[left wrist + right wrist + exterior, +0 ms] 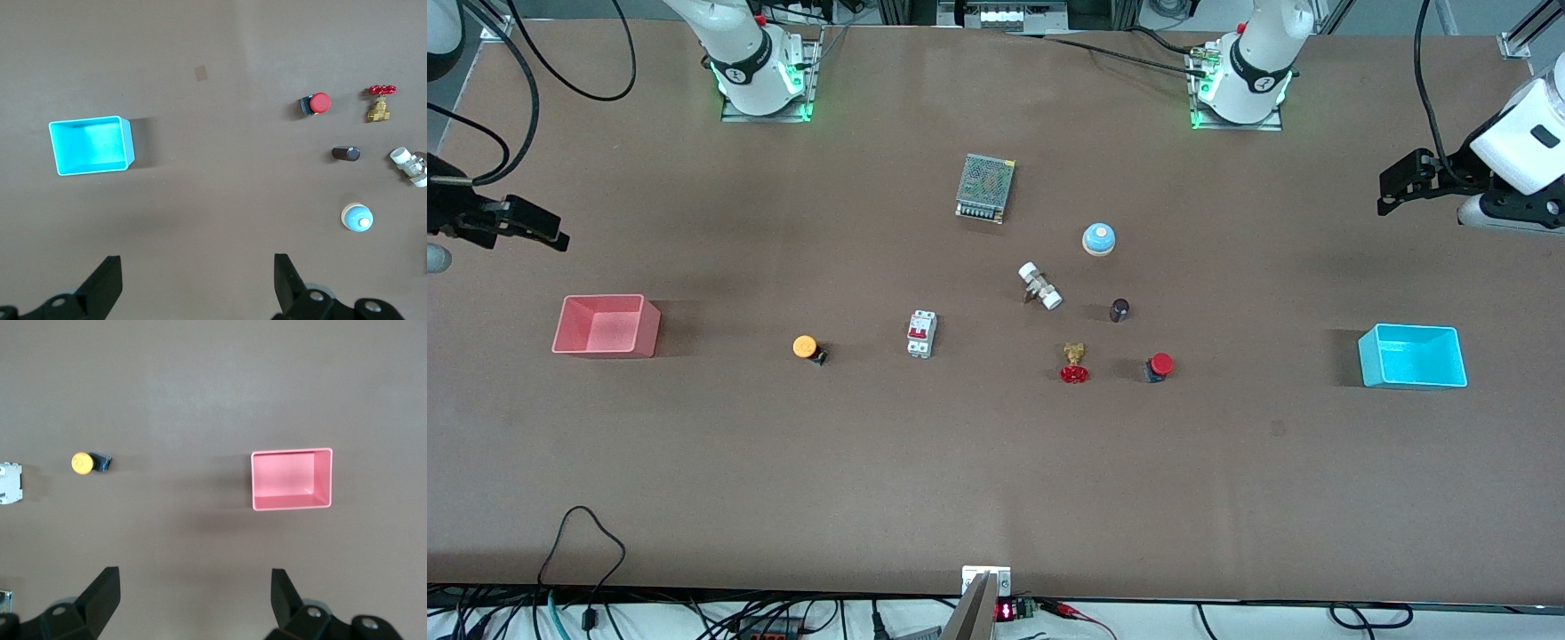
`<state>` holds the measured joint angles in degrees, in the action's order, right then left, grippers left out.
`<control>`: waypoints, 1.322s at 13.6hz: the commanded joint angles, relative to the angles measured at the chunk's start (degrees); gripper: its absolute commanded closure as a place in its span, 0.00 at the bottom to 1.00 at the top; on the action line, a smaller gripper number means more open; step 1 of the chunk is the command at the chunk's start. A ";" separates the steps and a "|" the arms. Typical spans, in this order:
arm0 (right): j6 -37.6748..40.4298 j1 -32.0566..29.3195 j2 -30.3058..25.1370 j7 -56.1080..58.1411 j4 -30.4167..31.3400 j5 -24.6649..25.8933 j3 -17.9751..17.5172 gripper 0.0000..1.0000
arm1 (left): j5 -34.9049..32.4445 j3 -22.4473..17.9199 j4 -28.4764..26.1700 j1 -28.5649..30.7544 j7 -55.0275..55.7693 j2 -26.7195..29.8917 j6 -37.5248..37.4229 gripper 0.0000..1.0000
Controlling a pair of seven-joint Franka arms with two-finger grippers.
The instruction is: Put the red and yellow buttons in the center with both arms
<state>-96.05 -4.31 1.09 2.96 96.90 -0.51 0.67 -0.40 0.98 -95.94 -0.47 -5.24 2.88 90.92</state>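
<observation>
The yellow button (807,347) (83,462) lies on its side on the brown tabletop between the pink bin and the breaker. The red button (1160,365) (319,103) lies on its side beside the brass valve, toward the left arm's end. The table's center (996,400) holds several parts. My left gripper (1389,191) (198,280) hangs open over the left arm's end of the table, holding nothing. My right gripper (547,228) (195,597) hangs open over the right arm's end, also holding nothing. Both are well apart from the buttons.
A pink bin (605,326) (291,480) and a blue bin (1412,356) (90,145) stand at the table's two ends. Mid-table lie a power supply (985,188), a blue-and-white bell (1099,239), a white fitting (1040,285), a dark cylinder (1119,309), a red-wheeled valve (1074,363) and a breaker (921,334).
</observation>
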 commanded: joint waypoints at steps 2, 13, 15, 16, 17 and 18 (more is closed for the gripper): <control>0.07 -0.43 -4.69 -0.59 4.00 0.69 -0.32 0.00 | 0.22 -0.36 2.33 -0.85 -1.26 -1.30 -1.45 0.00; 3.14 -0.35 -6.98 0.29 1.63 0.69 -0.14 0.00 | 0.22 -0.28 2.33 -0.94 -0.74 -1.30 -1.97 0.00; 5.07 -0.43 -7.07 0.29 1.63 0.69 0.03 0.00 | 0.31 -0.28 2.42 -0.94 -0.73 -1.30 -1.97 0.00; 5.17 -0.43 -7.07 0.21 1.63 0.69 0.03 0.00 | 0.31 -0.28 2.42 -0.94 -0.82 -1.30 -1.97 0.00; 5.17 -0.43 -7.07 -0.32 1.63 0.60 0.03 0.00 | 0.31 -0.28 2.42 -0.94 -0.82 -1.30 -1.97 0.00; 5.17 -0.43 -7.07 -0.58 1.63 0.60 0.03 0.00 | 0.31 -0.28 2.33 -0.94 -0.82 -1.30 -1.97 0.00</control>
<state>-91.76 -4.39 -5.55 2.92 98.66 -0.42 0.97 -0.40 1.04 -95.53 -1.00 -5.30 2.50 90.43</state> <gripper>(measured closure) 0.000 0.000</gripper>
